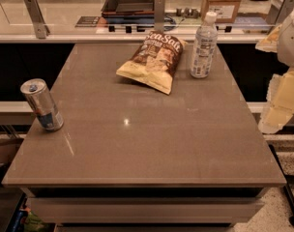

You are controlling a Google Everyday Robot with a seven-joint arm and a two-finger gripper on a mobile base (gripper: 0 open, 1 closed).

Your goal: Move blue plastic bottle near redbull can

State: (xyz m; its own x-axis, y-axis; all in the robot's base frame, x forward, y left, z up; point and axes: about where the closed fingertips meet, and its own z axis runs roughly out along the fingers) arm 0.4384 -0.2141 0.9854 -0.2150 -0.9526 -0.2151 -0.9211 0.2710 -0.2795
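Note:
The blue plastic bottle (203,46) stands upright at the far right of the table, with a white cap and a pale label. The redbull can (41,104) stands at the table's left edge, silver and blue, its top tilted toward the camera. They are far apart, on opposite sides of the table. My gripper (281,96) shows as pale cream and white parts at the right edge of the view, beyond the table's right edge and to the right of and nearer than the bottle. It holds nothing that I can see.
A brown and cream sea salt chip bag (153,60) lies just left of the bottle. The grey table (137,144) ends at a glass partition with metal posts (159,13) at the back. A cardboard box (222,1) stands behind the glass.

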